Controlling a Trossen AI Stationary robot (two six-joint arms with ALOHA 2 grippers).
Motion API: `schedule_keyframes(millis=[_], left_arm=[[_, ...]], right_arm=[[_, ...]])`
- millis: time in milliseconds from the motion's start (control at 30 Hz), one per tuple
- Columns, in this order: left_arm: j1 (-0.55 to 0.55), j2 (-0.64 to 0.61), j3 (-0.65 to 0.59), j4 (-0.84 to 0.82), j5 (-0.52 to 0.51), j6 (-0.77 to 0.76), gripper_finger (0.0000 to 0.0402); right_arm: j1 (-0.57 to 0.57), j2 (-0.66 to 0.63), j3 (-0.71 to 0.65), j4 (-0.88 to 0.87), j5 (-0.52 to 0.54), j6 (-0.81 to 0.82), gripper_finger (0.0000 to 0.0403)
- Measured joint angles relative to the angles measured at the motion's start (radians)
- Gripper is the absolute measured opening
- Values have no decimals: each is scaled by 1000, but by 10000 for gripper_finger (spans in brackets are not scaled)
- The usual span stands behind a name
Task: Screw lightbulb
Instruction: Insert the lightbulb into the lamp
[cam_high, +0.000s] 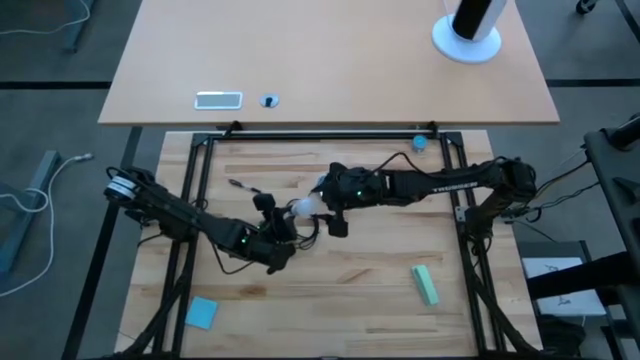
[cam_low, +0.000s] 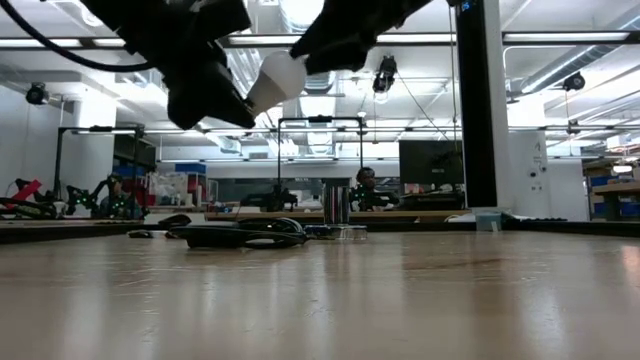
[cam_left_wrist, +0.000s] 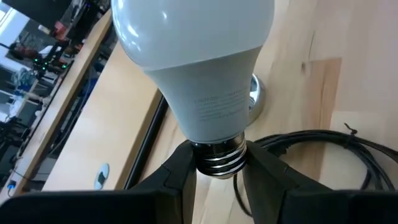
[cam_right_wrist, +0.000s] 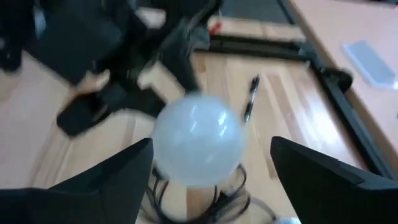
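**Bulb in My Left Claw, Right Claw Spread Wide**

I held the lightbulb (cam_left_wrist: 193, 68) by its greyish screw base, my left gripper (cam_left_wrist: 219, 163) clamped on the threads with one finger (cam_left_wrist: 177, 171) on each side. The frosted globe pointed away from my wrist, toward my other arm. From above, the bulb (cam_high: 305, 207) sat near the middle of the wooden table (cam_high: 360, 290), lifted clear of the surface, as the level view confirmed: it hung high (cam_low: 277, 80) over the boards.

My right gripper (cam_right_wrist: 211, 165) faced the globe head on, its fingers (cam_right_wrist: 118, 177) spread wide on either side of the glass and not touching it. In the overhead view that gripper (cam_high: 325, 205) lay just at three o'clock of the bulb, my left gripper (cam_high: 281, 228) at about seven o'clock of it.

Beneath the bulb, a round silver socket (cam_left_wrist: 256, 98) rested on the wood with a black cord (cam_left_wrist: 336, 143) looping beside it. A green block (cam_high: 425, 284) lay at about four o'clock of the bulb, a blue pad (cam_high: 201, 312) at about seven o'clock, and a small blue cap (cam_high: 419, 142) at about two o'clock, near the table's far edge.
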Motion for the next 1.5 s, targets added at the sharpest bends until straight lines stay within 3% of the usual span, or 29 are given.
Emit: schedule_keyframes(millis=[500, 933, 1233, 1500], left_arm=[[15, -5, 12, 183, -24, 157, 94], [29, -5, -12, 193, -18, 145, 94], [29, -5, -18, 219, -17, 145, 132], [30, -5, -42, 218, -12, 118, 118]], right_arm=[[3, 29, 3, 12, -7, 6, 305], [2, 29, 2, 35, 3, 28, 271], [-13, 28, 2, 35, -3, 59, 236], [-78, 26, 2, -75, 3, 176, 232]])
